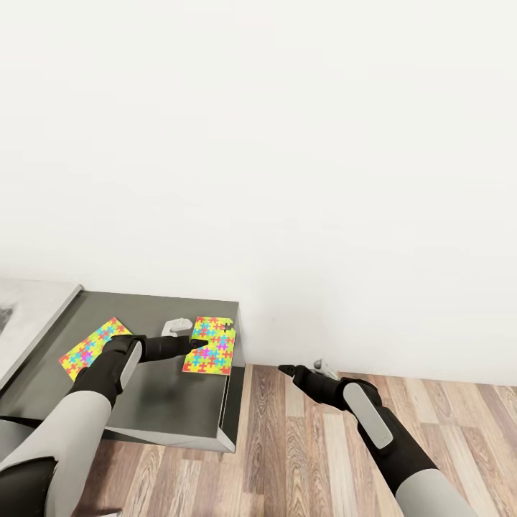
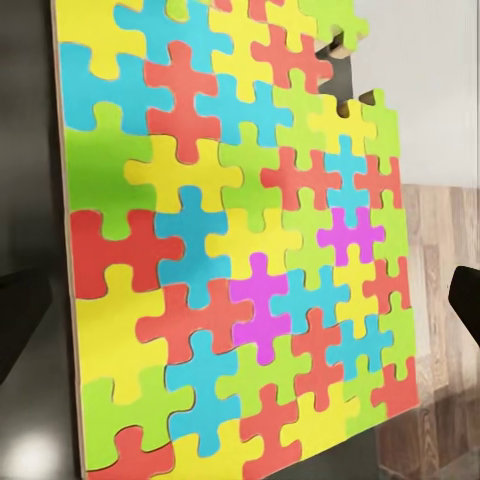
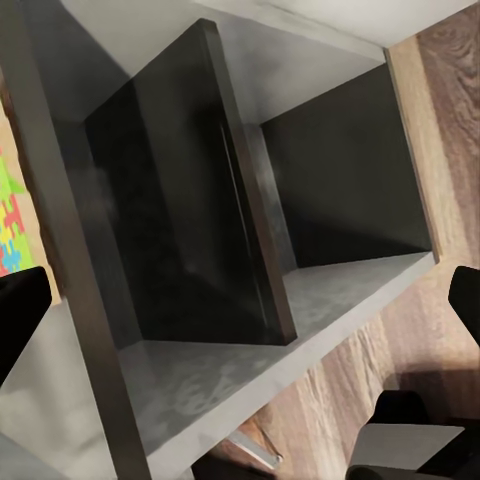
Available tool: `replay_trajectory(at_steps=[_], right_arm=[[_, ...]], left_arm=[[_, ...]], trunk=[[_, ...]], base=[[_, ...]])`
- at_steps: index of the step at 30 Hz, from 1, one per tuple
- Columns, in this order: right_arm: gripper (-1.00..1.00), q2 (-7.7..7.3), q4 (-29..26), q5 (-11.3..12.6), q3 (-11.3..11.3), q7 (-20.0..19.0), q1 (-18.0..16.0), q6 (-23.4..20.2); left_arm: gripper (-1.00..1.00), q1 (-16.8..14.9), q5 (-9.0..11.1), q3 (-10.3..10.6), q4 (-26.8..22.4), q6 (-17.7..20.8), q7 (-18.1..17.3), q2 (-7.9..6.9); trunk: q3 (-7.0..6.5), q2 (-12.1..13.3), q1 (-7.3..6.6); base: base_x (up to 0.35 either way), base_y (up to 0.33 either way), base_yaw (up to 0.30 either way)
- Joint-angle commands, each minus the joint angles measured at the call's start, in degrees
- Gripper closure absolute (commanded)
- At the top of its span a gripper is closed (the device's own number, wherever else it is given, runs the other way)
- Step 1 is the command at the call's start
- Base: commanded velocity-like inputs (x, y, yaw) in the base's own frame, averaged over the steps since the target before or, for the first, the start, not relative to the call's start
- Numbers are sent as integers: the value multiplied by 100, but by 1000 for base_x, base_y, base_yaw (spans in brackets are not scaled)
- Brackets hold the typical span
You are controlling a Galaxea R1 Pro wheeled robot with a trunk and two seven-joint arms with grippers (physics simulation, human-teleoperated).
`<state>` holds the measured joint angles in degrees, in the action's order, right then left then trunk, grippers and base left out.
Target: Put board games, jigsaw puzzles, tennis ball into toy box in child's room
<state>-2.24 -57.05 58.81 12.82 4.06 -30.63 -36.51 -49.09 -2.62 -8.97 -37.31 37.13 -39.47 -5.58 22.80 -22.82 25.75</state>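
Note:
Two jigsaw puzzles of bright interlocking pieces lie flat on a dark grey cabinet top (image 1: 165,402). One jigsaw puzzle (image 1: 93,347) is at its left. The other jigsaw puzzle (image 1: 210,345) lies by the cabinet's right edge, with a piece gone at its far corner. My left gripper (image 1: 204,346) is open just above this right puzzle (image 2: 230,250), a dark fingertip (image 2: 466,300) showing at its floor-side edge. Over the floor to the cabinet's right, my right gripper (image 1: 286,370) is open and holds nothing. The toy box, board games and tennis ball are out of view.
A pale grey slab (image 1: 36,316) adjoins the cabinet at the far left. The cabinet's open side compartments (image 3: 330,180) face my right gripper. Wooden floor (image 1: 301,452) spreads to the right, and a plain white wall (image 1: 287,179) stands behind.

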Motion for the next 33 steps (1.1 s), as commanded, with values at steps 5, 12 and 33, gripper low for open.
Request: replay_trajectory(at_steps=[5, 12, 33], right_arm=[[-100, -5, -11, 51, 14, 43, -4, -7], [-100, -4, -15, 51, 14, 43, -4, -10], [-100, -4, -17, 51, 19, 43, -4, -13]], left_arm=[[-100, -4, -28, -26, -5, 40, -85, 1], [-100, -4, -28, -26, -5, 40, -136, -4], [-100, -4, -24, -26, -5, 40, -248, -4]], trunk=[[9, -10, 3], [9, -10, 3], [9, -10, 3]], base=[[0, 0, 0], [0, 0, 0], [0, 0, 0]])
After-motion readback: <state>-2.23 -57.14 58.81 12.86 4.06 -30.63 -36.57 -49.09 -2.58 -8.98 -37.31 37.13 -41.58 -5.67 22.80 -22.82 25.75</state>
